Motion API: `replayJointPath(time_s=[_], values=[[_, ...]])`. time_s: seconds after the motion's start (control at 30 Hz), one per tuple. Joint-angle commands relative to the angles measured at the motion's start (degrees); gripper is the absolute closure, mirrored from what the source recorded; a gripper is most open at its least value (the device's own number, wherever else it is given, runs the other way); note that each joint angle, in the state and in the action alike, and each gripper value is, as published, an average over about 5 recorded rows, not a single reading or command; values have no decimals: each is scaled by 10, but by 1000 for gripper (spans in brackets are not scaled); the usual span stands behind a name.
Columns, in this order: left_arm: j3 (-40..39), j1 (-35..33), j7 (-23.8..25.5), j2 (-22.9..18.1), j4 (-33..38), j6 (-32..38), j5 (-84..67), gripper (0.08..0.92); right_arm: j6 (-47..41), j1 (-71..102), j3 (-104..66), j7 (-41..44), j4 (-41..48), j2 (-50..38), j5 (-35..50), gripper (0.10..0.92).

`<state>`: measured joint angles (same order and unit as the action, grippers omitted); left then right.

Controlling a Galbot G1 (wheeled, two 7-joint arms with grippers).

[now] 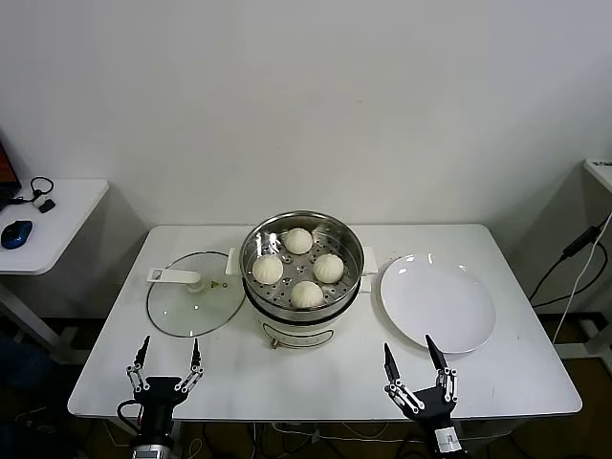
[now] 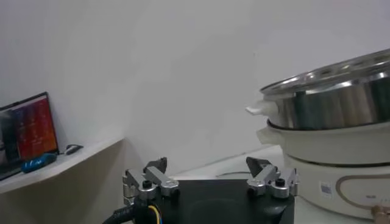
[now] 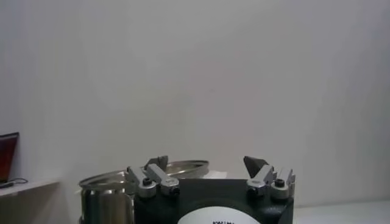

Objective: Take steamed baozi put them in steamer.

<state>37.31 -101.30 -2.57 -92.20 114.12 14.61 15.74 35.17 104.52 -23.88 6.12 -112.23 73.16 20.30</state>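
Observation:
Several cream-white baozi [image 1: 298, 268] lie on the perforated tray inside the shiny steel steamer [image 1: 256, 251], which stands on a white cooker base at the table's middle. In the left wrist view the steamer [image 2: 341, 100] rises to one side, and in the right wrist view its rim [image 3: 122, 178] shows beyond the fingers. My left gripper [image 1: 169, 350] hangs open at the table's front left edge, empty. My right gripper [image 1: 409, 351] stands open at the front right edge, also empty, just short of the plate.
A glass lid with a white handle [image 1: 191, 292] lies flat left of the steamer. A round white plate [image 1: 438, 302] sits to the right. A side desk with a blue mouse [image 1: 15, 233] stands at far left. Cables hang at the right.

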Motion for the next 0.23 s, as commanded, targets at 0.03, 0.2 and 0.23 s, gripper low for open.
replayJointPath(time_s=[0.03,0.2,0.23], values=[[0,-2,0,-28,1,0,-1,177,20,20,12,-1,3,9,-9,203],[0,-2,0,-28,1,1,-1,177,22,20,12,-1,6,8,-13,203],[0,-1,0,-28,1,1,-1,177,22,20,12,-1,6,8,-13,203]])
